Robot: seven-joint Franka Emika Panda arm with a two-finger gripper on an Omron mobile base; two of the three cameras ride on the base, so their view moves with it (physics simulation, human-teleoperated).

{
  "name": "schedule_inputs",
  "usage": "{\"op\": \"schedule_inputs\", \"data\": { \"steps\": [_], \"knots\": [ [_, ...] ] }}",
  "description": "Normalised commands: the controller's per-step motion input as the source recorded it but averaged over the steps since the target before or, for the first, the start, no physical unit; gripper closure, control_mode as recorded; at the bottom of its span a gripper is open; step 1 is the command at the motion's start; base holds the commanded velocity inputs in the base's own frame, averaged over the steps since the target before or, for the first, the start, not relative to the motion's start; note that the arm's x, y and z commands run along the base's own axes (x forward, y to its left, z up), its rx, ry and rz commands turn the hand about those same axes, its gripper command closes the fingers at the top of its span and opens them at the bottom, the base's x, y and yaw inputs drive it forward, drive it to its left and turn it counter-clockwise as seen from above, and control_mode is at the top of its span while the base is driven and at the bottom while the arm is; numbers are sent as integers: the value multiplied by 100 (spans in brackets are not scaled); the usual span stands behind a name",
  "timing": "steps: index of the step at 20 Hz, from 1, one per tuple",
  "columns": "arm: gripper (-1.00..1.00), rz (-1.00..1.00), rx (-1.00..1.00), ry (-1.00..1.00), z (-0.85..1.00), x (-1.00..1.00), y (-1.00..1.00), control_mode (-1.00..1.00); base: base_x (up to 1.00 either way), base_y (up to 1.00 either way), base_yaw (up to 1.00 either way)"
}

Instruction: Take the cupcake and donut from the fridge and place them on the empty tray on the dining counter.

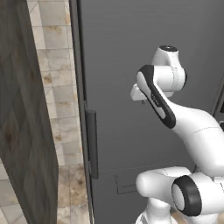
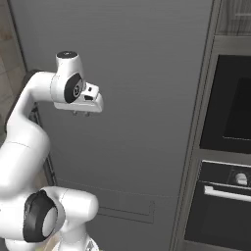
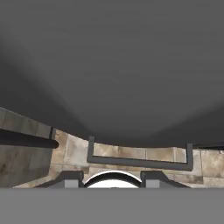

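Note:
The fridge (image 1: 144, 43) is a tall dark grey appliance, and its door (image 2: 147, 73) is closed. Its vertical bar handle (image 1: 91, 142) runs along the door's left edge and appears as a dark bar (image 3: 26, 140) in the hand view. My gripper (image 2: 81, 113) hangs on the bent white arm just in front of the door, pointing down, to the right of the handle and apart from it. Its fingertips (image 3: 65, 179) stand apart with nothing between them. The cupcake and donut are hidden. The tray and the dining counter are out of view.
A wood-grain panel (image 1: 22, 131) stands close on the left. Beige tiles (image 1: 57, 87) show between it and the fridge. Right of the fridge is a dark built-in oven stack (image 2: 230, 122) with a bar handle (image 2: 225, 191) on the lower unit.

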Motion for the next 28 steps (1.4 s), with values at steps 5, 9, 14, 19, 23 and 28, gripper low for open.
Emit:
{"op": "schedule_inputs", "data": {
  "steps": [5, 9, 14, 19, 23, 28],
  "knots": [
    [-100, 0, 0, -8, 0, -39, 0, -100, 0, 0, 0],
    [-100, 0, 0, -21, -3, -96, 0, -100, 0, 0, 0],
    [-100, 0, 0, -15, -11, -73, 0, -100, 0, 0, 0],
    [-100, 0, 0, -10, -14, -49, 0, -100, 0, 0, 0],
    [-100, 0, 0, -6, -3, -35, 0, -100, 0, 0, 0],
    [-100, 0, 0, 0, -1, -10, 0, 100, 0, 0, 0]
  ]
}}
